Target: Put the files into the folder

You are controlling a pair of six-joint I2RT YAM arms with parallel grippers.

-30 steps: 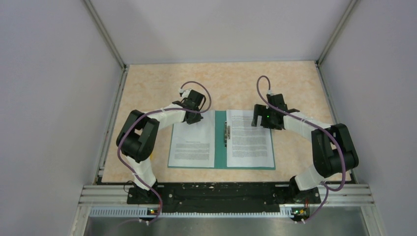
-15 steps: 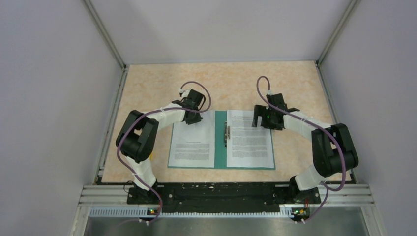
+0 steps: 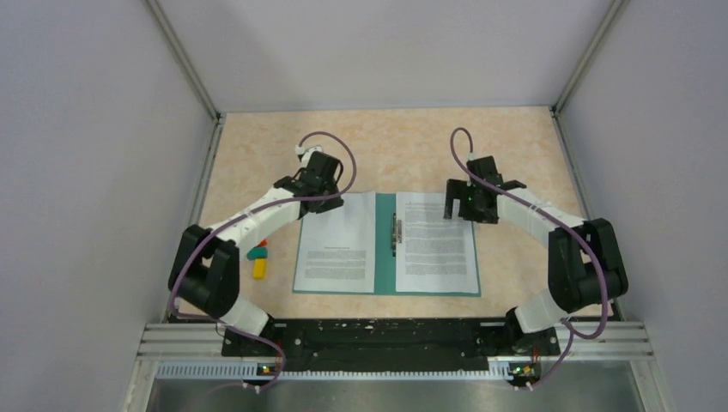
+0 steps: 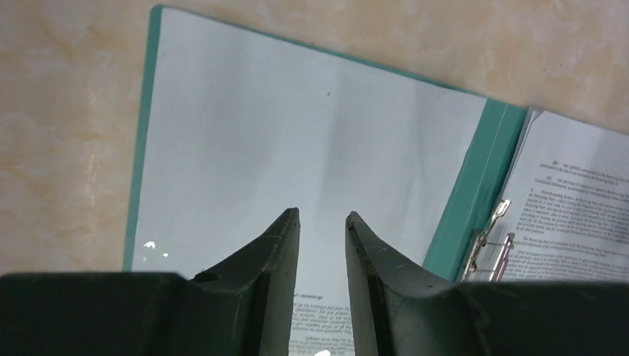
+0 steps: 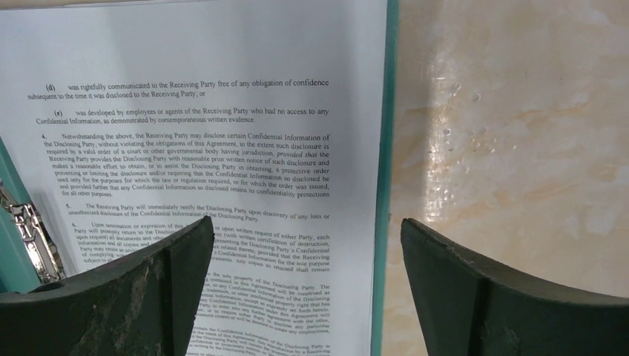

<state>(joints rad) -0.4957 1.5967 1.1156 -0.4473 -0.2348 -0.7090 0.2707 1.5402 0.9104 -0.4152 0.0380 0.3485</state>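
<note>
You had the folder point(image 3: 384, 249) lying open and flat at the middle of the table point(image 3: 386, 146), its teal spine strip running from 12 to 6 o'clock. The metal fastener point(image 3: 396, 233) sat along that strip. The files lay inside as two white faces. The left sheet point(image 3: 336, 245) covered the 9 o'clock half, blank near its far end and printed lower down. The right sheet point(image 3: 438, 245) covered the 3 o'clock half, filled with small black text.

Your left gripper point(image 4: 321, 215) was at about 11 o'clock of the folder, over the blank far part of the left sheet. Its jaws stood only slightly parted, with bare paper showing through the narrow gap and nothing pinched. You could not tell from the wrist view whether the tips touched the sheet.

Your right gripper point(image 5: 308, 222) was at about 1 o'clock of the folder, above the outer edge of the right sheet. Its jaws were spread wide and held nothing.

A few small coloured pieces point(image 3: 257, 257), teal, red and yellow, lay on the table at 9 o'clock of the folder, apart from it.
</note>
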